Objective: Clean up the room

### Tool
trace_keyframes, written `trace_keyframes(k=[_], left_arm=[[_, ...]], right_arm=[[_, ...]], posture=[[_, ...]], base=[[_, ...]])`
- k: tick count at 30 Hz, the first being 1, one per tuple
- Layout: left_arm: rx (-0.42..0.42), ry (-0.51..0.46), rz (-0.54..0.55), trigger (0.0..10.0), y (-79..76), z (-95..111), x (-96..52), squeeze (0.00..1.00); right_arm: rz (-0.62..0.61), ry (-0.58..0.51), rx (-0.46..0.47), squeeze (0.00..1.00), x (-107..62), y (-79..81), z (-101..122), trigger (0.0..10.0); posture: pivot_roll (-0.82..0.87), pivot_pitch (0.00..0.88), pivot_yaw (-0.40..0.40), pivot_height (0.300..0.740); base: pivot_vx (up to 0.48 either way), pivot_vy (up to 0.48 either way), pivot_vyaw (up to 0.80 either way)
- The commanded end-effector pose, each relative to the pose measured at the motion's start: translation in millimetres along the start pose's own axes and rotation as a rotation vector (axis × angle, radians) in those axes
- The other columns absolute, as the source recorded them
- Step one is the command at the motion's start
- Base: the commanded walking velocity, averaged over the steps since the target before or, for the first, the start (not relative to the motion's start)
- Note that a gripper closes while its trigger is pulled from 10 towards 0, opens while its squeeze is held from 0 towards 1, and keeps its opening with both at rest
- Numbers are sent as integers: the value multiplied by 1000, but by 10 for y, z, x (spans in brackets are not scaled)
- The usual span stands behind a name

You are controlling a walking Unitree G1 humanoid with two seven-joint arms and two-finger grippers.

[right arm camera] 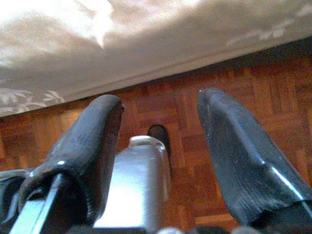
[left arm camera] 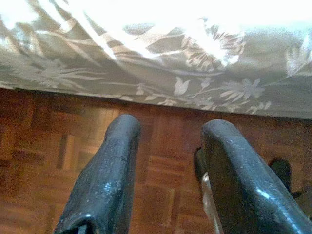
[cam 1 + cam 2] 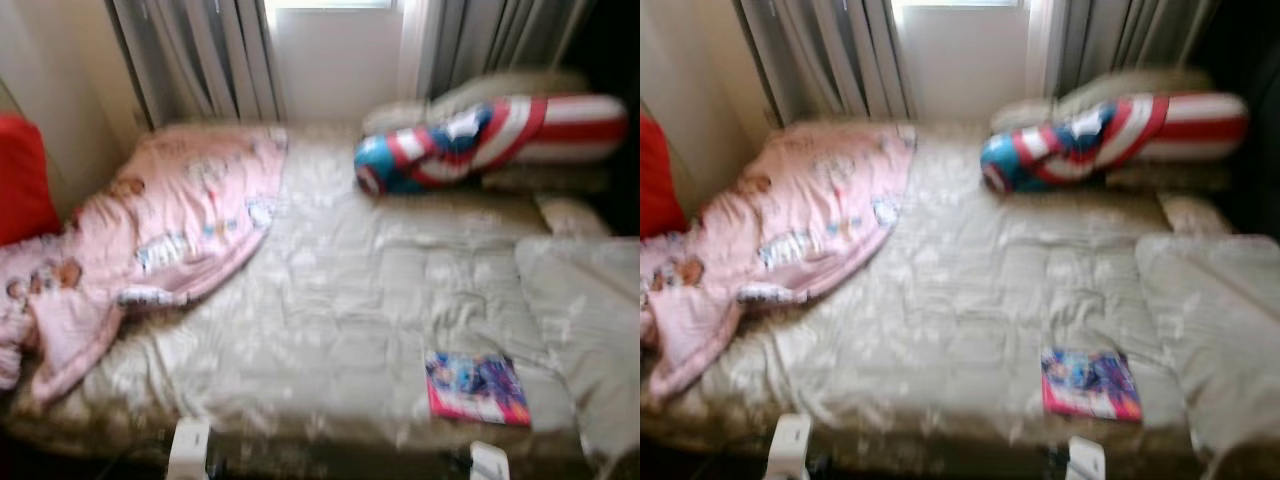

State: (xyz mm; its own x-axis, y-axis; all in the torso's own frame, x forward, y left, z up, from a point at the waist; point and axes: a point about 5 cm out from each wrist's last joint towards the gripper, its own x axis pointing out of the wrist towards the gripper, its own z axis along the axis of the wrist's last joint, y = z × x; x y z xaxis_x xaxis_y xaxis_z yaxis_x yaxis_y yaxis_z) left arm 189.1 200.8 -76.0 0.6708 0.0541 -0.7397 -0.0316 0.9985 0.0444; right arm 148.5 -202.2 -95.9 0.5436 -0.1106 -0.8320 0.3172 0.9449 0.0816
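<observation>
While the blurred head views show a book [image 3: 477,388] near the bed's [image 3: 350,300] front edge, a pink blanket [image 3: 170,230] left and a striped bolster [image 3: 490,140] behind, wrist views show left gripper [image 2: 165,161] and right gripper [image 1: 158,146], fingers apart, over parquet [image 2: 44,146].

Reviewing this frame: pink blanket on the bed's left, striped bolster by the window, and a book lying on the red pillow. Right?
Not quite. The book lies on the grey quilt near the bed's front edge, right of centre, as the left eye view shows. The pink blanket and striped bolster are as you say.
</observation>
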Motion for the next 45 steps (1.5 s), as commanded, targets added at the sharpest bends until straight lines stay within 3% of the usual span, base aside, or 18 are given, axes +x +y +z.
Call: trace_keyframes(k=[1,24,32,45], left_arm=[[4,7,18,10000,74,-22,-13,0],[-5,-8,20,10000,72,29,0,0],[-11,-14,22,10000,69,48,5,0],[-9,-19,22,10000,71,63,8,0]], right_arm=[[7,-1,1,0,-1,20,-11,10000],[7,3,-17,0,-2,-17,0,10000],[26,-4,-30,0,23,150,41,10000],[24,-6,-31,0,22,136,43,10000]], posture=[[-5,1,41,740],[-3,0,39,740],[-2,0,36,740],[-2,0,39,740]], base=[[0,285,0],[0,288,0],[0,287,0],[0,288,0]])
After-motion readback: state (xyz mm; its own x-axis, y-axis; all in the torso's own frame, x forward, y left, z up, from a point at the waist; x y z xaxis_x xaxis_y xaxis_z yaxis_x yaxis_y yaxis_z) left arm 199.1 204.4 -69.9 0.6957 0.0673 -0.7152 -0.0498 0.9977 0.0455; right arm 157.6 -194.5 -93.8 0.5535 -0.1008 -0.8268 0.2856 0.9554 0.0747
